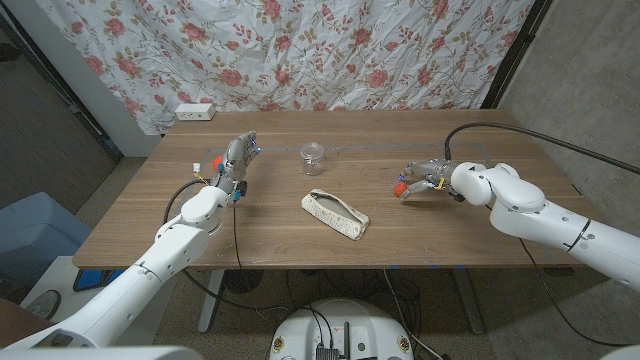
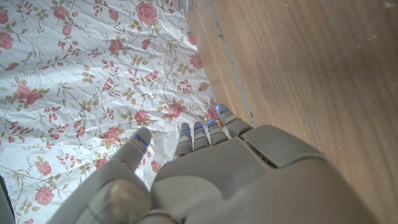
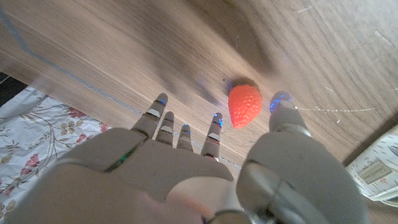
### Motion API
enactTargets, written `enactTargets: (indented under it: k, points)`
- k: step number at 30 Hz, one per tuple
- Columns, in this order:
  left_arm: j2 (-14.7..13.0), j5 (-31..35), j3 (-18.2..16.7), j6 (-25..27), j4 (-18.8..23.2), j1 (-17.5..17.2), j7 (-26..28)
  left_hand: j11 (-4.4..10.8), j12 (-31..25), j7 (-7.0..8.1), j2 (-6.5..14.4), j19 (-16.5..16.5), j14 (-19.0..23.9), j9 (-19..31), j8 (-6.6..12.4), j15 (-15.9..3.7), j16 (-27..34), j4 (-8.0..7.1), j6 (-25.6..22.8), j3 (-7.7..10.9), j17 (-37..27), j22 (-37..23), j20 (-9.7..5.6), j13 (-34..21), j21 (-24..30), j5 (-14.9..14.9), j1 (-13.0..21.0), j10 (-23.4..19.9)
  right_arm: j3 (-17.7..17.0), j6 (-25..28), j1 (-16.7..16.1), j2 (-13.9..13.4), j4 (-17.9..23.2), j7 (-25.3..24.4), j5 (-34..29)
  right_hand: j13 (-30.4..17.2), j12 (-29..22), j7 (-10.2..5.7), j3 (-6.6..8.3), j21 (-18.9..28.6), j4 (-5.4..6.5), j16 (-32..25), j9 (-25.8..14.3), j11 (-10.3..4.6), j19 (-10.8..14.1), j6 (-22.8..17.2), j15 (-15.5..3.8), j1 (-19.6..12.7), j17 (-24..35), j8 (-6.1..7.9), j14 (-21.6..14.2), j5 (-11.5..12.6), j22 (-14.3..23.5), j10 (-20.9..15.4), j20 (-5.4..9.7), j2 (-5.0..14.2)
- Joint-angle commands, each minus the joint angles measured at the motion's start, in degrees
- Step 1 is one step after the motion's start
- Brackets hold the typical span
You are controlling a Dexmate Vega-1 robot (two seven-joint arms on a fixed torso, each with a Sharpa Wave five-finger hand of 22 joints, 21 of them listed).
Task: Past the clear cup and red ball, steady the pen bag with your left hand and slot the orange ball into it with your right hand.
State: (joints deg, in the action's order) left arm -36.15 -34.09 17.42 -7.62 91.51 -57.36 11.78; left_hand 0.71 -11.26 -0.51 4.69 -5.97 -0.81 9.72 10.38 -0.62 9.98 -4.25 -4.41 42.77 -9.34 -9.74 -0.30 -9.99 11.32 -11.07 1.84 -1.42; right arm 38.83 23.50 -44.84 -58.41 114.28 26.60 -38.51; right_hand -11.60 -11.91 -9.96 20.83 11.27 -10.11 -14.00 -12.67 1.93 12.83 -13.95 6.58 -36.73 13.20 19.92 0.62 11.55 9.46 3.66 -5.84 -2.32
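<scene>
Head view places the pen bag (image 1: 335,214) near the middle of the wooden table (image 1: 480,240), lying flat with its long axis diagonal: one end points toward the clear cup (image 1: 313,157) at the far side, the other toward the near edge on the robot's right. The cup stands upright, apart from the bag. A white power strip (image 1: 194,112) sits at the table's far left corner, in front of the floral cloth (image 1: 300,50).

Right wrist view shows what the head view leaves too small to read: the orange-red object (image 3: 244,106) by the right hand (image 3: 205,180) has a strawberry-like shape, tapered, with a dark stem end, resting on the wood between the thumb tip and the other fingers (image 3: 214,127). The fingers are spread around it without closing; no contact is visible. A corner of the pen bag's pale printed fabric (image 3: 376,168) shows at the frame edge.

In the head view the right hand (image 1: 425,178) is held low over the table, well apart from the bag on the robot's right, with the orange-red object (image 1: 400,187) at its fingertips.

The left hand (image 1: 237,158) is raised at the table's left, fingers pointing toward the far edge, holding nothing. Left wrist view shows its fingers (image 2: 205,134) extended and close together, the thumb set apart, over the table edge and the cloth.
</scene>
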Motion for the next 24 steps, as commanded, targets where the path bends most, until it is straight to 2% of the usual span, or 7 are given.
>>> enactTargets:
  k: [1, 14, 24]
  points:
    - [-0.03, -0.14, -0.04, 0.73, 0.26, 0.0, 0.36, -0.28, 0.17, 0.04, 4.28, -0.2, 0.05, 0.27, 0.11, 0.02, 0.01, 0.19, -0.63, 0.38, -0.2, -0.09, 0.07, -0.13, -0.16, 0.16, -0.05, -0.38, 0.02, -1.23, -0.76, 0.85, -1.32, -3.48, -0.64, -0.15, -0.65, -0.22, 0.52, 0.3, 0.01, -0.33, -0.08, -0.26, 0.76, -1.46, -0.03, -1.07, 0.22, 0.73, -0.59, -0.25, 0.21, -0.87, 0.17, 0.06]
    - [0.02, -0.43, 0.13, 0.88, -0.56, 0.68, -0.4, -0.28, 0.2, 0.06, 4.24, -0.22, 0.08, 0.27, 0.07, -0.01, 0.03, 0.18, -0.62, 0.41, -0.22, -0.1, 0.23, -0.14, -0.18, 0.18, -0.14, -0.35, 0.15, -0.66, -1.66, 1.65, -2.06, -6.48, -2.27, -0.13, -0.86, -1.88, 1.29, 0.28, -0.15, -0.89, -0.25, -1.52, 2.52, -7.07, -1.17, -4.77, 0.23, 3.55, -2.63, -0.86, 0.19, -3.17, 0.99, -0.41]
    - [0.23, -0.6, 0.55, 1.21, -1.35, 1.43, -0.98, -0.25, 0.22, 0.05, 4.27, -0.22, 0.06, 0.27, 0.07, 0.04, 0.04, 0.13, -0.67, 0.45, -0.25, -0.1, 0.29, -0.14, -0.2, 0.19, -0.22, -0.34, -0.07, -0.78, -2.21, 1.67, -2.4, -8.04, -2.6, -0.13, -1.0, -2.2, 1.4, 0.21, 0.2, -1.34, -0.55, -2.16, 3.63, -11.11, -2.11, -6.37, 0.42, 5.71, -3.92, -0.87, 0.18, -4.93, 1.75, -0.53]
